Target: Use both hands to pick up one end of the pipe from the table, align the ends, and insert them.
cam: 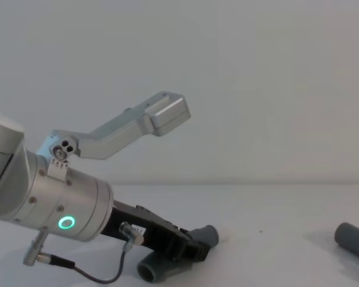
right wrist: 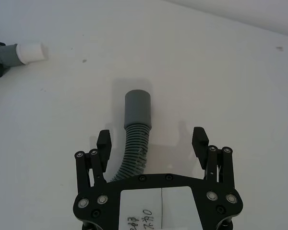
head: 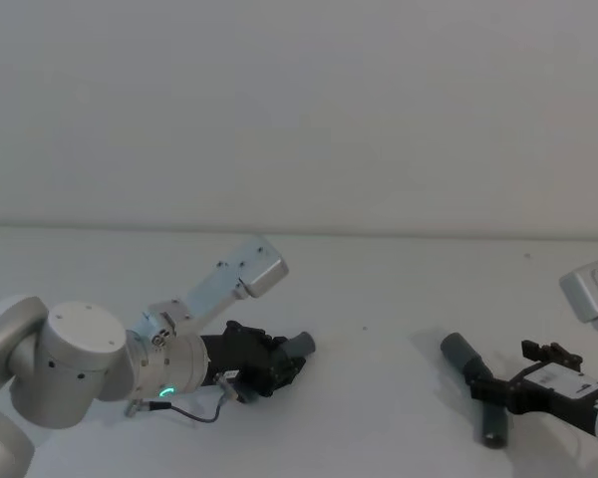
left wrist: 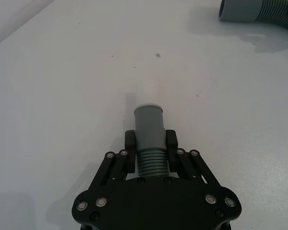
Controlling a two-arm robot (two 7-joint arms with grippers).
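So left tool [left wrist: 150,141] is clamped on one hose [left wrist: 151,164], cuff [left wrist: 149,122] poking out; right tool [right wrist: 151,139] sits wide open around the other hose [right wrist: 134,148], lying on the white counter [right wrist: 230,72].

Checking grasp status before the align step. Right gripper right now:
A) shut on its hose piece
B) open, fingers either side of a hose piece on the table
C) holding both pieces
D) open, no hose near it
B: in the right wrist view the right gripper has its fingers spread wide, with the ribbed hose piece lying between them on the table. The left gripper is clamped on the other hose piece.
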